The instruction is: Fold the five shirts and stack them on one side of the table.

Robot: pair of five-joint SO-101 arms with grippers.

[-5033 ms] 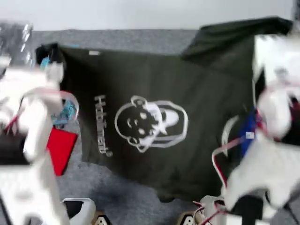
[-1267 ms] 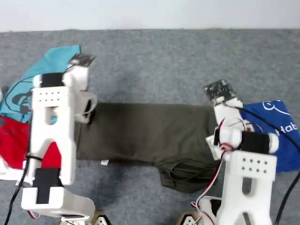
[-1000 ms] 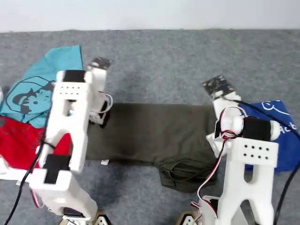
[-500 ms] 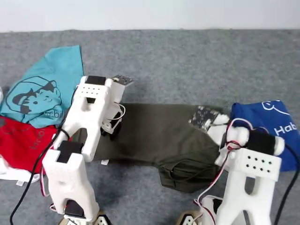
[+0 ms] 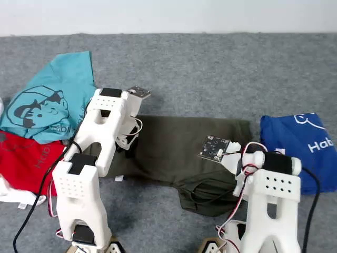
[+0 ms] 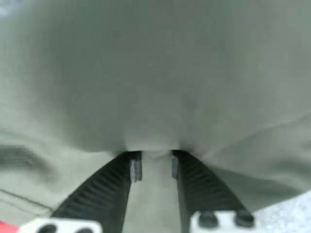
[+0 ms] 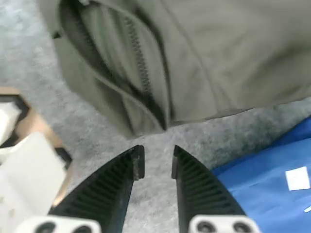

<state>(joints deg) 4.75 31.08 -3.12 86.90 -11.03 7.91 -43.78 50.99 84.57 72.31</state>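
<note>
An olive shirt [image 5: 179, 150] lies folded into a long band across the middle of the table, with a bunched sleeve [image 5: 208, 195] at its near edge. My left gripper [image 6: 154, 165] is down on the band's left end [image 5: 128, 143]. Its fingers are closed to a narrow gap, with olive cloth [image 6: 155, 97] at the tips but nothing pinched between them. My right gripper [image 7: 156, 162] hovers narrowly open over bare table, just off the bunched olive fold [image 7: 126, 73], holding nothing. A blue shirt [image 5: 300, 147] lies at the right, its edge [image 7: 272, 174] beside the right gripper.
A teal shirt [image 5: 47, 105] is spread at the far left, with a red shirt [image 5: 23, 161] and a bit of white cloth [image 5: 10, 194] nearer the front. The grey table [image 5: 210, 68] stretches behind the olive shirt. Both arm bases stand at the front edge.
The olive shirt went from spread flat to a folded band. Over the last second my left arm swung right onto its left end, and my right arm drew in toward its near edge.
</note>
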